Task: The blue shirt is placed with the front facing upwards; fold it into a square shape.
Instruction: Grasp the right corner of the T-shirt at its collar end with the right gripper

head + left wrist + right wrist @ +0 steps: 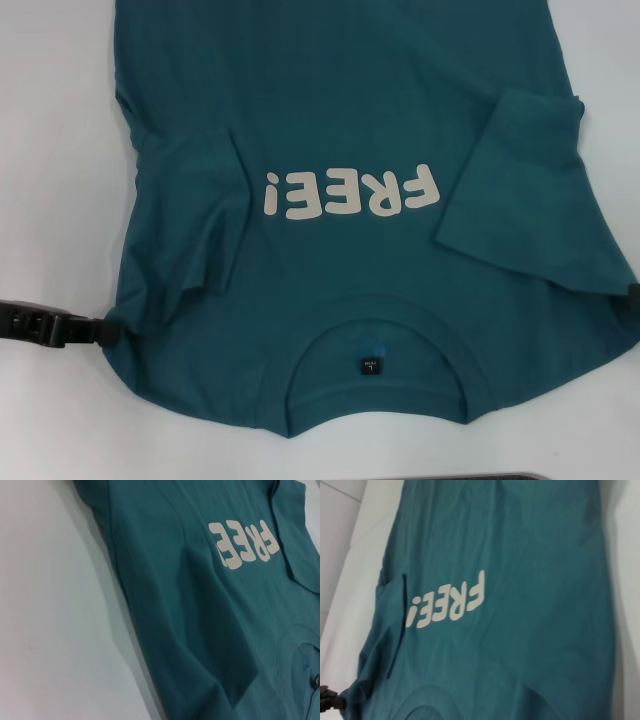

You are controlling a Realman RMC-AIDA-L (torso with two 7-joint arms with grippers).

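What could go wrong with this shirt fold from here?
1. Both sleeves are already folded in over the blue shirt, loose and wrinkled; a lift may let them slip back out.
2. The left hand sits at the shoulder edge and the right hand barely shows at the far edge; uneven pulls could skew the fold.
3. Creases near the collar may get pressed in.

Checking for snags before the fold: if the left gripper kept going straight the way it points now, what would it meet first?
The left gripper points across toward the shirt's side and already sits at the blue shirt near its folded-in sleeve. It would likely push into that cloth first; depth is unclear.
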